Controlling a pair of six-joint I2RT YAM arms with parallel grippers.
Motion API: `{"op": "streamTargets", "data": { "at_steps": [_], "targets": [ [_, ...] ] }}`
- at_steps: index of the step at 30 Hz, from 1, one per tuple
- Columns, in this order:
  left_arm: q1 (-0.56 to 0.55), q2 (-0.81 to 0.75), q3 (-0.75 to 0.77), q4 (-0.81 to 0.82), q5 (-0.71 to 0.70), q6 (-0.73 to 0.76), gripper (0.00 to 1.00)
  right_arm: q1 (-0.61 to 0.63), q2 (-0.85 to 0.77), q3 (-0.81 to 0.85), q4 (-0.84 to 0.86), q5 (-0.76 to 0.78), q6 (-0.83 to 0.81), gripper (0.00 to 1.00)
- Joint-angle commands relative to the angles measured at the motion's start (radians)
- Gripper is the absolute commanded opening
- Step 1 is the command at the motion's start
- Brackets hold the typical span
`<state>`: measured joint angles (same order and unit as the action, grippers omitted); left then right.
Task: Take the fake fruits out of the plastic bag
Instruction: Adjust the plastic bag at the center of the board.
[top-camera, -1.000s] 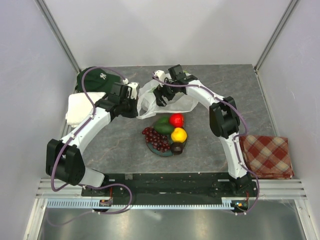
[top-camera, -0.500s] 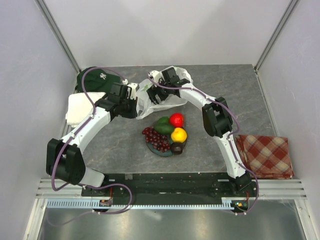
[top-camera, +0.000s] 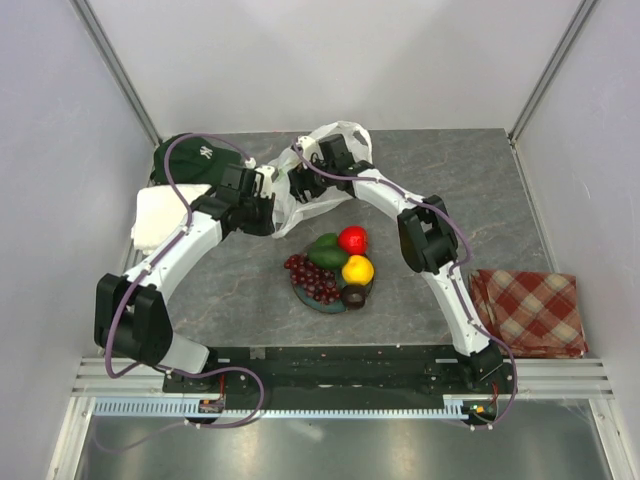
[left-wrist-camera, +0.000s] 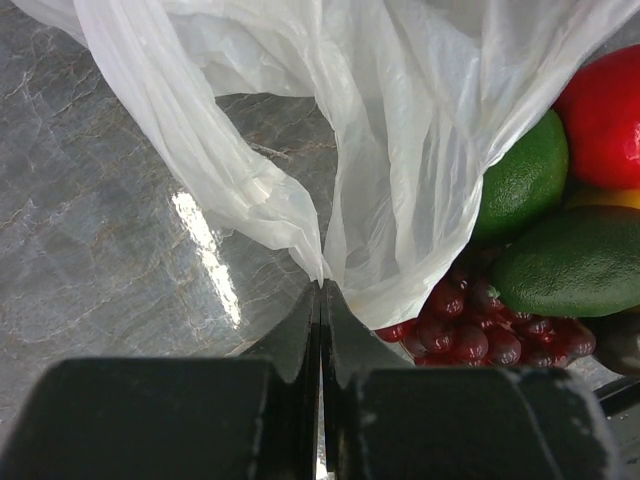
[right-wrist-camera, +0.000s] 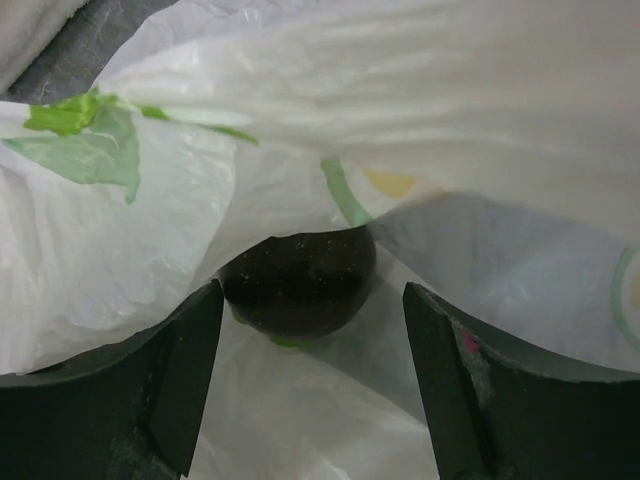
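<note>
Progress looks close to done: a pile of fruits (top-camera: 335, 262) sits on the plate (top-camera: 316, 305) mid-table, out of the bag (top-camera: 338, 138), which is bunched up near the far edge. Not finished though. The right wrist view shows a dark fruit (right-wrist-camera: 298, 280) down among the bag's folds. The right gripper (right-wrist-camera: 312, 300) has its jaws spread wide either side of it, not touching. The left gripper (left-wrist-camera: 320, 300) is clamped tight on the bag's edge. I'd guess one grab left.

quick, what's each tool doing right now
Left tool: shut on the thin white translucent plastic bag.
Right tool: open, facing a dark round plastic fruit.
</note>
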<state>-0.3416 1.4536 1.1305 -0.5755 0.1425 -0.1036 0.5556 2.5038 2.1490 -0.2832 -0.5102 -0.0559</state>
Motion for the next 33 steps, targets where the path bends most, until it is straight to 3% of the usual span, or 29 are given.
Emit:
{"op": "streamTargets", "data": {
  "at_steps": [1,3,8,15,24,29,33],
  "targets": [
    [0.006,0.014,0.049,0.000,0.019,-0.001,0.01,0.024,0.009,0.041,0.035,0.047,0.045,0.77],
    [0.007,0.017,0.055,0.002,0.016,0.001,0.02,0.020,-0.003,0.035,0.021,0.077,0.039,0.66],
    [0.013,0.005,0.043,-0.001,-0.001,0.015,0.02,-0.034,-0.078,-0.037,-0.001,0.148,0.027,0.51],
    [0.015,-0.016,0.005,-0.006,-0.057,0.028,0.02,-0.152,-0.239,-0.205,-0.054,0.236,-0.042,0.44],
    [0.015,0.089,0.119,-0.012,-0.109,0.096,0.02,-0.307,-0.557,-0.593,-0.086,0.352,-0.125,0.44],
    [0.013,0.143,0.198,-0.012,-0.138,0.084,0.02,-0.338,-0.672,-0.652,-0.161,0.305,-0.173,0.44],
    [0.013,0.151,0.212,-0.003,-0.129,0.071,0.02,-0.281,-0.686,-0.658,-0.171,0.158,-0.249,0.69]
  ]
}}
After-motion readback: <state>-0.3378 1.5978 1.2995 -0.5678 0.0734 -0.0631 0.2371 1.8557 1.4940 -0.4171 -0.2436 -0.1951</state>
